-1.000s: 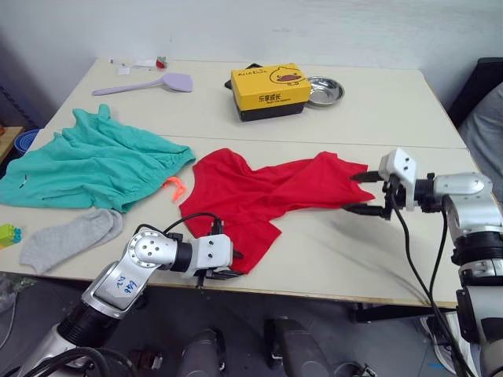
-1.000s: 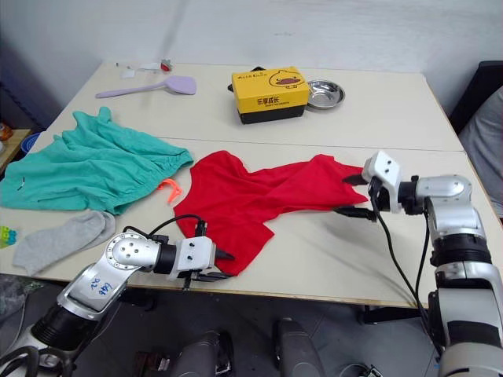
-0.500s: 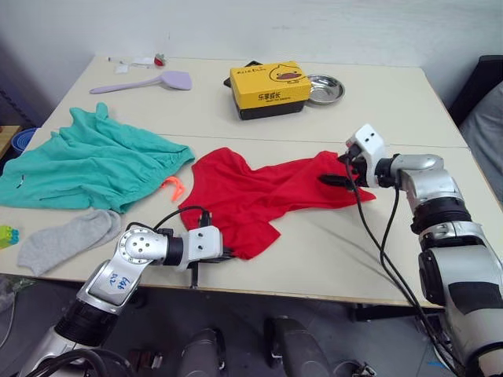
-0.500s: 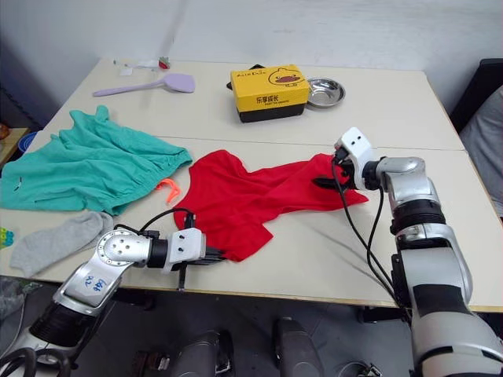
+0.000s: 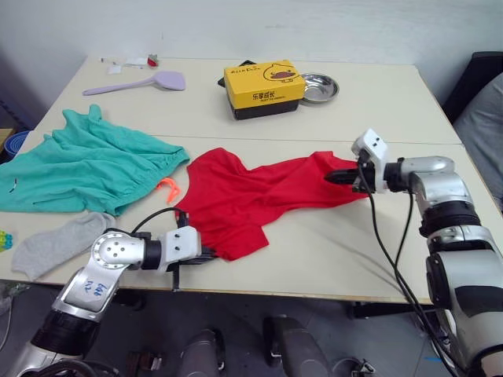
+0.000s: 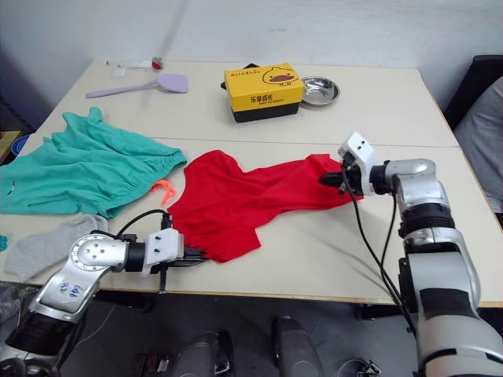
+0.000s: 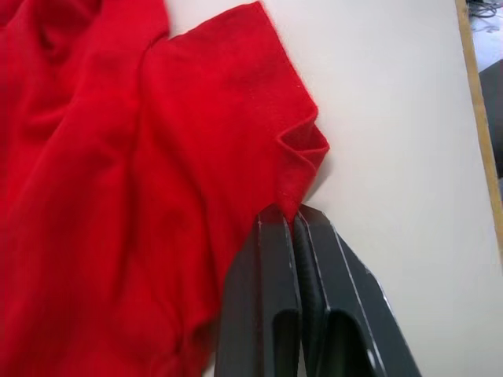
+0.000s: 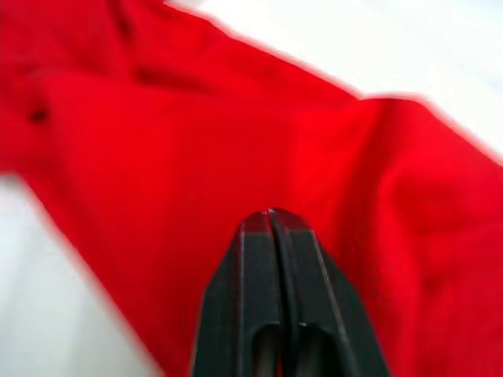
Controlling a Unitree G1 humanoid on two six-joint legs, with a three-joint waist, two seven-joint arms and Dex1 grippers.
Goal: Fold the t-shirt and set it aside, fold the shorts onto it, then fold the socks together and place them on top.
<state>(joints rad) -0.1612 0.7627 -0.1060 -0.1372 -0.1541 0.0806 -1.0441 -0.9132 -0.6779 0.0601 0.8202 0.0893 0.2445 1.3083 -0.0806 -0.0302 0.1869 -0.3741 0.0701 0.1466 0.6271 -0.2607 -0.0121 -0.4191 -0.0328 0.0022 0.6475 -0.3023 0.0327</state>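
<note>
The yellow box (image 5: 263,84) at the table's (image 5: 369,102) twelve o'clock carries a cartoon duck on its lid and a line of dark characters on its front face, too small for me to read. My left forearm bears a blue handwritten mark I cannot make out either.

The t-shirt (image 5: 255,196) lies crumpled at the table's centre, bright red, rumpled into diagonal folds, stretched roughly from eight o'clock toward three o'clock. My left gripper (image 7: 295,224) has its two black fingers pressed together on a small puckered corner of the hem at the shirt's near edge, by the table's front. My right gripper (image 5: 344,177) sits at the shirt's three o'clock end with its fingers closed flat against each other over the red cloth; I cannot tell whether any fabric is pinched between them.

The shorts (image 5: 86,165) spread teal-green at nine o'clock, wrinkled, with a small curved orange object lying just beside the shirt. The socks (image 5: 53,243) lie light grey at the table's eight o'clock corner, touching the shorts' near edge.
</note>
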